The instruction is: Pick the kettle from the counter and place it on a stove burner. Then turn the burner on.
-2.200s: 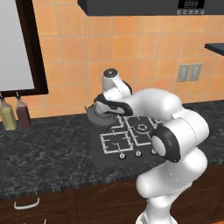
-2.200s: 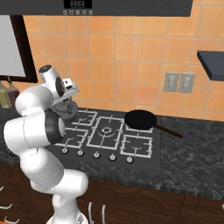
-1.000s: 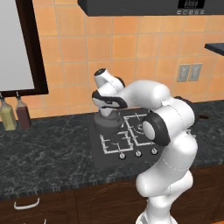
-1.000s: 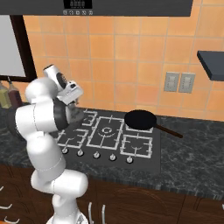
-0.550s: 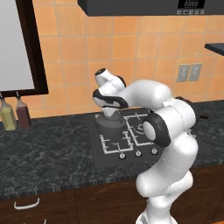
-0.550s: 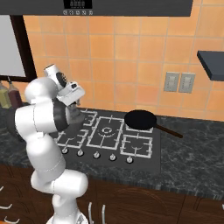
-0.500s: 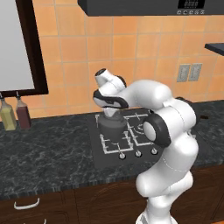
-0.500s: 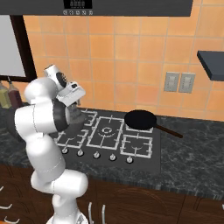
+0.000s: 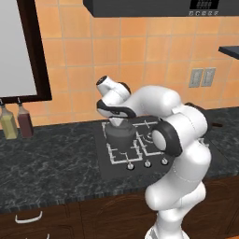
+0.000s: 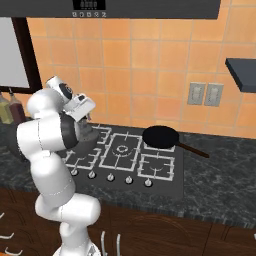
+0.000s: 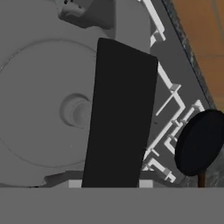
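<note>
Kettle (image 9: 120,134) is sitting on the stove burner (image 9: 122,150) at the cooktop's left, the gripper (image 9: 116,122) hanging just above with its jaws apparently closed on the arched handle. Releasing off-centre is risking a tilt on the grate's prongs, or a snagged handle. Around it, the counter (image 9: 51,161) is spreading dark and marbled, orange tiles behind, a frying pan (image 10: 160,136) resting nearby.

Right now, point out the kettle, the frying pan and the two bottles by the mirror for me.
kettle (image 9: 120,134), left base view, on its rounded dark-grey body.
frying pan (image 10: 160,136), right base view, on the flat black pan bottom.
bottles (image 9: 24,124), left base view, on the darker bottle's body, beside the yellowish one.
</note>
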Robot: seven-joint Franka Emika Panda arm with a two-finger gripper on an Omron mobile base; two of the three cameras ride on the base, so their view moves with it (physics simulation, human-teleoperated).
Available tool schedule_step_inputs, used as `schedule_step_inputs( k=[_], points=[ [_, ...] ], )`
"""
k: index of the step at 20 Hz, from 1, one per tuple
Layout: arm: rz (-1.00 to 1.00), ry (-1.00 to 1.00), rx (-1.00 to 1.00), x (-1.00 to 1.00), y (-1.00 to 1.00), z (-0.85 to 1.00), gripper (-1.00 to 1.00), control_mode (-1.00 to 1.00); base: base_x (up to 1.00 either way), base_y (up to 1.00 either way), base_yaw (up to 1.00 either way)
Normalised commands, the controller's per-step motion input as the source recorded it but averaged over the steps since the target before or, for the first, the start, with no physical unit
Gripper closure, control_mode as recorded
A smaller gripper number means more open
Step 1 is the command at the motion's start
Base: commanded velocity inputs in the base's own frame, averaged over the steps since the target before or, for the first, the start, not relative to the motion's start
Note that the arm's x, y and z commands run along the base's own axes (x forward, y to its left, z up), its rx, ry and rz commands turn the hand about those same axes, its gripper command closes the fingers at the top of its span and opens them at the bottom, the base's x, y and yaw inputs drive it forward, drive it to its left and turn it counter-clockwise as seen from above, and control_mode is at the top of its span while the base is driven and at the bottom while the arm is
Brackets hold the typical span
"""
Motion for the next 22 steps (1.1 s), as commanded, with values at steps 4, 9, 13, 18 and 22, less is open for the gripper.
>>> schedule_step_inputs(
  k=[4,9,13,18,22],
  points=[
    [0.0,0.12,-0.04,-0.14,-0.03,-0.24,1.0,-1.0,0.0,0.0,0.0],
    [0.0,-0.01,0.0,-0.42,-0.09,0.08,1.0,-1.0,0.0,0.0,0.0],
    [0.0,0.0,0.0,-0.17,0.0,-0.01,1.0,-1.0,0.0,0.0,0.0],
    [0.0,0.0,0.0,-0.06,0.0,-0.02,-1.0,-1.0,0.0,0.0,0.0],
    [0.0,0.0,0.0,0.0,0.0,0.0,-1.0,-1.0,0.0,0.0,0.0]
  ],
)
